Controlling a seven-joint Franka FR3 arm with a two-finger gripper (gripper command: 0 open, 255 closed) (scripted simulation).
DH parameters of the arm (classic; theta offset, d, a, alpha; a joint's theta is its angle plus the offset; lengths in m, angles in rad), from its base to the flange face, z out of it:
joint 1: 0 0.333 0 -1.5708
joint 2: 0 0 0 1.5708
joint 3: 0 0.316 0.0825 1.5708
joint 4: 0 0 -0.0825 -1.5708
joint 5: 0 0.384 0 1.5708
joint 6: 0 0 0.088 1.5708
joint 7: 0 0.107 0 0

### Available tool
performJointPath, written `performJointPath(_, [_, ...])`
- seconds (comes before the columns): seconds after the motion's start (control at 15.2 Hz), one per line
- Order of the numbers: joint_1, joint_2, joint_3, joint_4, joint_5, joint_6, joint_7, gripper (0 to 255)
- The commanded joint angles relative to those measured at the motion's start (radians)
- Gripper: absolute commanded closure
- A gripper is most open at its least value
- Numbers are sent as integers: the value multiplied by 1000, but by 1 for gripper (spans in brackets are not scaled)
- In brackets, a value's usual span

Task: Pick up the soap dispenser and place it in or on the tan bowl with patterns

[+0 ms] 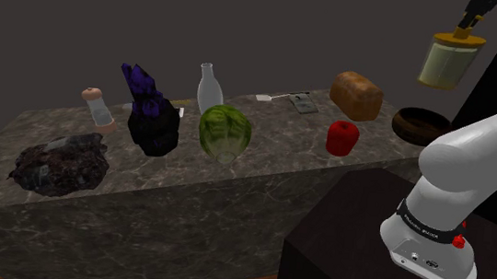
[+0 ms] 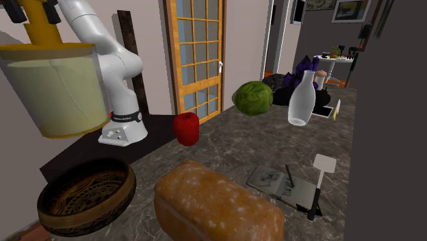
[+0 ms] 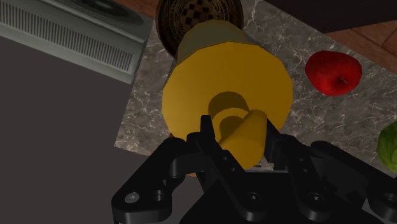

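The gripper (image 1: 470, 26) is clenched on the yellow pump top of the soap dispenser (image 1: 447, 61). The dispenser hangs in the air over the brown patterned bowl (image 1: 421, 124), at the end of the marble countertop (image 1: 263, 168) nearest the stand (image 1: 357, 254). A bread loaf (image 1: 356, 93) lies beside the bowl. An orange-framed glass door (image 2: 198, 55) stands beyond the counter.

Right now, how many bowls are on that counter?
1: a patterned bowl at the end of the counter, beside the bread loaf, below the held soap dispenser. Others may be hidden.
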Motion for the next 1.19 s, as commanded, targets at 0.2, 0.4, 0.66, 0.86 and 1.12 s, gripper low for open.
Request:
performJointPath(0.2, [-11, -7, -46, 1, -17, 2, -54, 255])
performJointPath(0.4, [-18, -19, -50, -48, -26, 40, -52, 255])
performJointPath(0.66, [-27, -33, -58, -109, -38, 90, -50, 255])
performJointPath(0.86, [-32, -40, -66, -153, -46, 127, -50, 255])
performJointPath(1.12, [-38, -47, -78, -209, -57, 178, -50, 255])
